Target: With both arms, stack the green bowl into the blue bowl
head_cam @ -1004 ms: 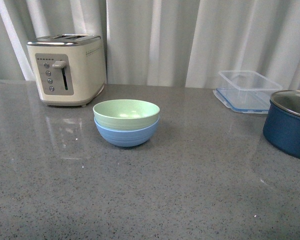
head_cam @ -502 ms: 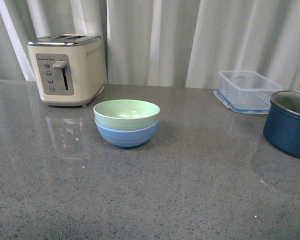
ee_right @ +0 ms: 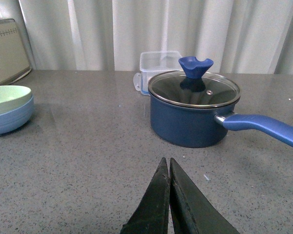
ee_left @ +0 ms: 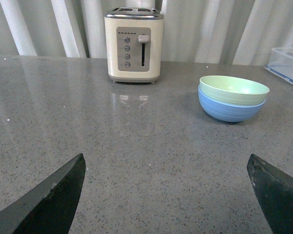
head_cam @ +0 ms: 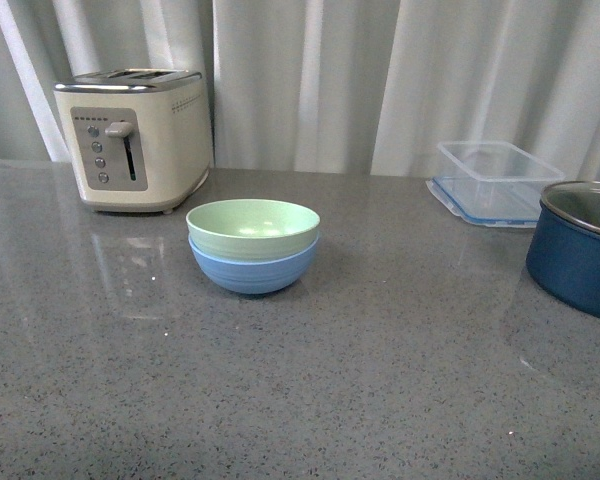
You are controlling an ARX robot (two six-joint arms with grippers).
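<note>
The pale green bowl point(head_cam: 252, 226) sits nested inside the light blue bowl point(head_cam: 253, 268) in the middle of the grey counter; only the blue bowl's outer wall shows below the green rim. The left wrist view shows the same pair, green bowl point(ee_left: 233, 88) in blue bowl point(ee_left: 230, 109), far ahead of my left gripper point(ee_left: 166, 165), which is open wide over bare counter. My right gripper point(ee_right: 168, 163) is shut with nothing in it, well away from the green bowl point(ee_right: 7, 99) and blue bowl point(ee_right: 10, 120). Neither arm appears in the front view.
A cream toaster point(head_cam: 135, 137) stands behind the bowls at the left. A clear plastic container point(head_cam: 495, 180) and a dark navy pot with a glass lid point(head_cam: 582, 245) stand at the right; the pot's long handle point(ee_right: 263, 127) sticks out sideways near my right gripper.
</note>
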